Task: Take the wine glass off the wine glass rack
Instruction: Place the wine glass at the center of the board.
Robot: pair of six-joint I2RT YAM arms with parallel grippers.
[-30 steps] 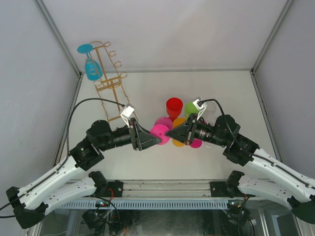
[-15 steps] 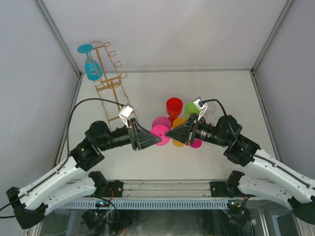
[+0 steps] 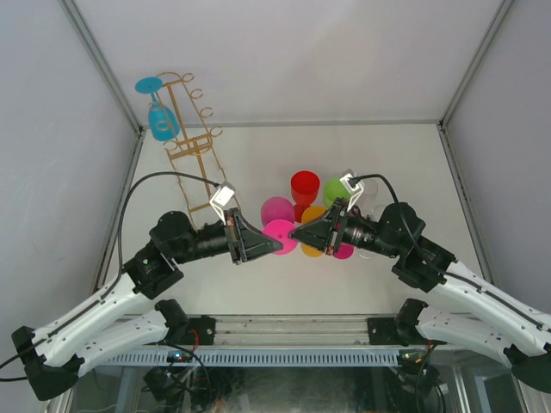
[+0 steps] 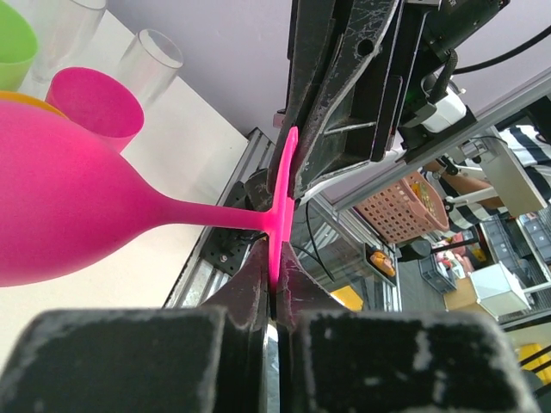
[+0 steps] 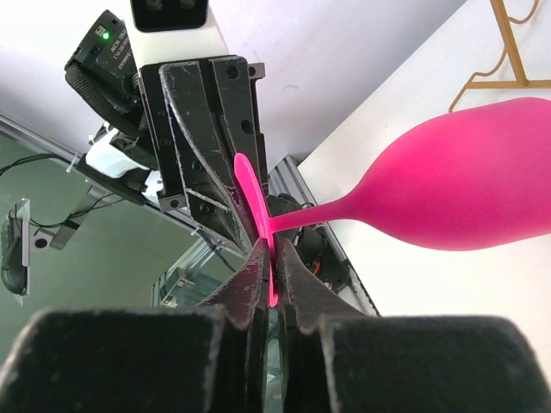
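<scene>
Pink wine glass (image 3: pixel 280 231): off the rack (image 3: pixel 188 146), in the air over the table (image 3: pixel 258 163), well to the right of the rack and nearer the arm bases than it is.

Left gripper (image 4: pixel 273 292): pinched narrow on one edge of the pink wine glass's foot. Right gripper (image 5: pixel 270 274): pinched narrow on the opposite edge of the same foot. The two meet nose to nose with the flat foot held edge-on between them.

Long axis: the stem runs crosswise to the line of the two grippers. The bowl points away from the arm bases, toward the rack's end of the table. The bowl hangs free; nothing supports it but the foot.

Blue wine glass (image 3: pixel 160 122): hangs upside down on the rack's left side, near the top. It is well apart from both grippers; the left arm is the nearer one.

Cluster of cups (image 3: pixel 304 185): stands on the table right of the rack, close beside the held bowl.

Judgement: this is a hand-over or a shared hold. One gripper must let go before the other can swing the glass, and the bowl needs room from the cups. A thin foot held by its rim could pivot once one side lets go.
</scene>
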